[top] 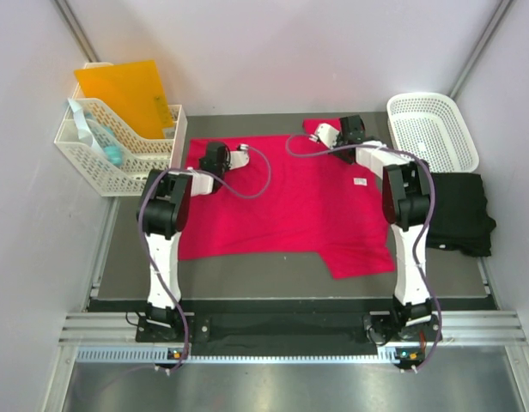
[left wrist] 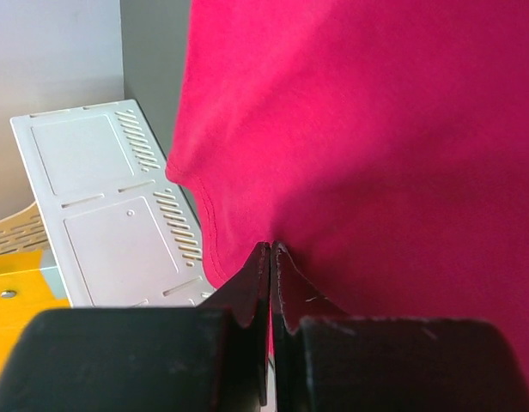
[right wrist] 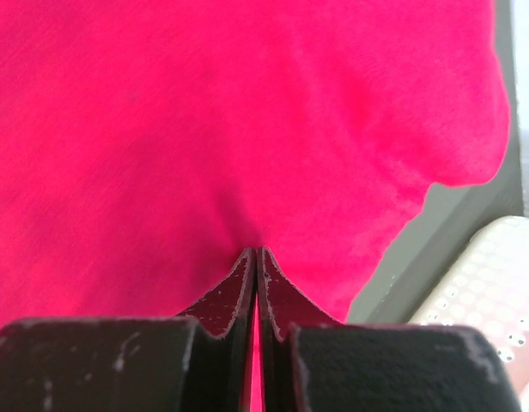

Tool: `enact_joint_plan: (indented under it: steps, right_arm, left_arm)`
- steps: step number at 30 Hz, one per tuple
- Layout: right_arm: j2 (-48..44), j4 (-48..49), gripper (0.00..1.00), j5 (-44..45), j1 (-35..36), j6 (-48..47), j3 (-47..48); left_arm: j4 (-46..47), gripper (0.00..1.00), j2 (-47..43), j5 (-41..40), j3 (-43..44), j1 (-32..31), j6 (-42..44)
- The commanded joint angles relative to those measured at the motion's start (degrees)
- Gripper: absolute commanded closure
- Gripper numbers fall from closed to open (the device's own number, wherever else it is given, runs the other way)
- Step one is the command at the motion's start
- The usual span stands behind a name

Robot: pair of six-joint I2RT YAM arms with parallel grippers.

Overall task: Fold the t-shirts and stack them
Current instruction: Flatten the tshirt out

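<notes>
Two claws under my control bite the pinkish-red t-shirt (top: 290, 206) spread across the table (top: 247, 275): left gripper (left wrist: 271, 249) clamped on cloth near its far left corner, right gripper (right wrist: 254, 253) clamped by the far sleeve. The black t-shirt (top: 458, 210) lies folded at right, beside the white basket (top: 432, 129)

Grey table (top: 247, 270) w/ red tee (top: 290, 206), black tee (top: 460, 210), white basket (top: 432, 129)
</notes>
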Motion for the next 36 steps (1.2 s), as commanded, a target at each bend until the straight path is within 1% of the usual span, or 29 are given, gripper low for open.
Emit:
enact_joint_plan:
  steps: [1, 2, 3, 6, 9, 12, 16, 18, 21, 23, 25, 26, 29, 32, 36]
  right_arm:
    - [-5.6, -11.2, 1.00, -4.5, -0.8, -4.2, -3.6]
    - [-6.4, -13.1, 1.00, -5.2, -0.8, -5.2, -4.3]
    - [-7.0, -15.5, 1.00, -5.2, -0.9, -5.9, -4.8]
    - [-10.6, -18.4, 1.00, -7.5, -1.6, -8.7, -6.8]
    - [-12.0, -20.3, 1.00, -8.1, -2.4, -10.3, -7.5]
    - [-12.7, -23.6, 1.00, -9.4, -3.2, -11.6, -6.8]
    - [-12.6, -24.1, 1.00, -9.3, -3.6, -12.1, -6.6]
    - [-11.7, -23.1, 1.00, -8.9, -3.6, -11.4, -5.9]
    - [-10.1, -22.1, 0.95, -8.5, -3.4, -9.1, -3.5]
    - [-9.4, -20.7, 0.95, -7.7, -3.0, -7.6, -2.1]
    - [-8.6, -16.6, 0.96, -6.8, -2.5, -5.9, -1.5]
    - [-8.2, -14.5, 0.96, -6.9, -2.4, -5.5, -1.2]
    - [-6.7, -9.8, 0.96, -6.2, -2.0, -3.5, 0.1]
    - [-4.0, -7.2, 0.96, -3.3, -1.1, -3.3, 2.5]
    - [-3.2, -6.7, 0.94, -3.5, -0.8, -2.4, 4.6]
  left_arm:
    - [-4.1, 1.00, -7.2, 3.5, -2.7, 0.5, 0.1]
    - [-7.9, 1.00, -8.0, 4.5, -3.0, 0.6, 0.1]
    - [-9.6, 1.00, -8.8, 5.2, -3.5, 0.6, 0.0]
    - [-14.3, 1.00, -12.9, 7.8, -5.7, 1.1, 0.3]
    - [-18.5, 1.00, -16.3, 9.5, -7.9, 1.5, 1.0]
    - [-25.2, 1.00, -19.0, 11.7, -10.4, 1.9, 2.8]
    - [-28.1, 1.00, -21.5, 13.1, -12.3, 2.1, 3.1]
    - [-28.1, 1.00, -21.5, 12.0, -12.1, 2.1, 1.7]
    - [-25.3, 1.00, -20.5, 9.0, -11.0, 2.1, -1.6]
    - [-22.4, 1.00, -19.2, 7.1, -10.2, 2.0, -2.6]
    - [-19.5, 1.00, -17.8, 4.2, -9.6, 1.9, -2.8]
    - [-15.6, 1.00, -17.2, 3.2, -9.2, 1.9, -2.6]
    - [-10.8, 1.00, -14.1, -0.8, -7.0, 1.5, -1.9]
    - [-8.6, 1.00, -10.5, -4.0, -3.1, 0.8, -1.8]
    - [-7.2, 1.00, -7.3, -5.5, 0.6, -0.1, -1.9]
